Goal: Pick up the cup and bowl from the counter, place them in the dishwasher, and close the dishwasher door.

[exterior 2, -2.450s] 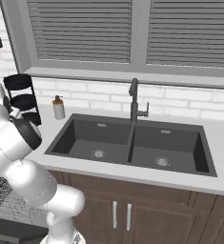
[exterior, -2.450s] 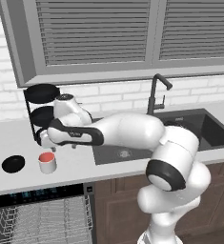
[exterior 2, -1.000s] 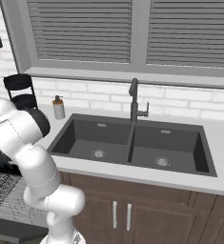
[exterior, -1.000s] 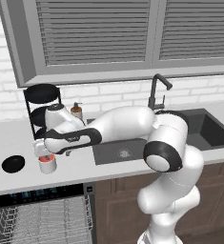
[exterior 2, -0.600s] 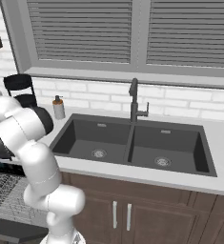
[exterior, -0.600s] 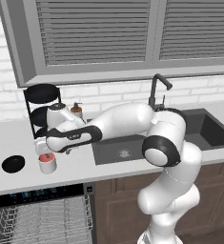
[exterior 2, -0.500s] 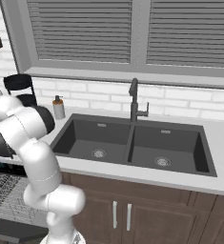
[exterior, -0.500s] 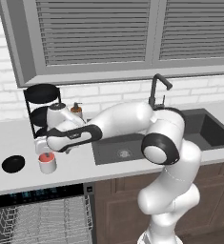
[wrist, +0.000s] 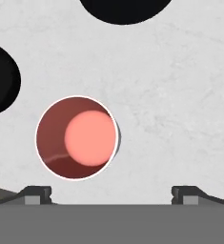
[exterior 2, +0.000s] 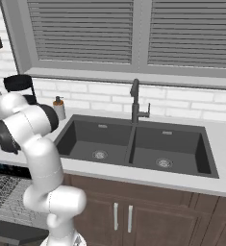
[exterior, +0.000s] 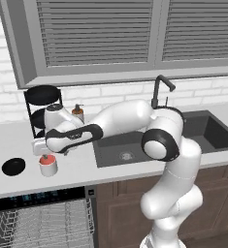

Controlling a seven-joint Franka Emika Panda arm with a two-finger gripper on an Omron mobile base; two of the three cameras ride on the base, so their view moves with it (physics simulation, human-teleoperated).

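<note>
The white cup (exterior: pixel 48 165) with its red inside stands on the counter (exterior: pixel 86 167), and the black bowl (exterior: pixel 13 166) lies to its left. My gripper (exterior: pixel 44 153) hangs just above the cup, open and holding nothing. From above, the cup (wrist: pixel 76 137) sits left of the midline of the gripper (wrist: pixel 111 193), ahead of the fingertips (wrist: pixel 35 192). Two black round shapes cut the left and top edges there; I cannot tell which is the bowl. The dishwasher (exterior: pixel 38 197) below stands open, its wire rack (exterior: pixel 42 225) showing.
A three-tier wire stand (exterior: pixel 41 104) and a soap dispenser (exterior: pixel 77 112) stand behind the hand. The dark double sink (exterior 2: pixel 133 144) with its faucet (exterior 2: pixel 135 98) lies to the right. Brown cabinets (exterior 2: pixel 124 216) sit under the sink, beside the rack (exterior 2: pixel 4 192).
The arm has stretched further left and the hand has dropped closer over the cup. In the last half second it barely moves. Cup and bowl stay put.
</note>
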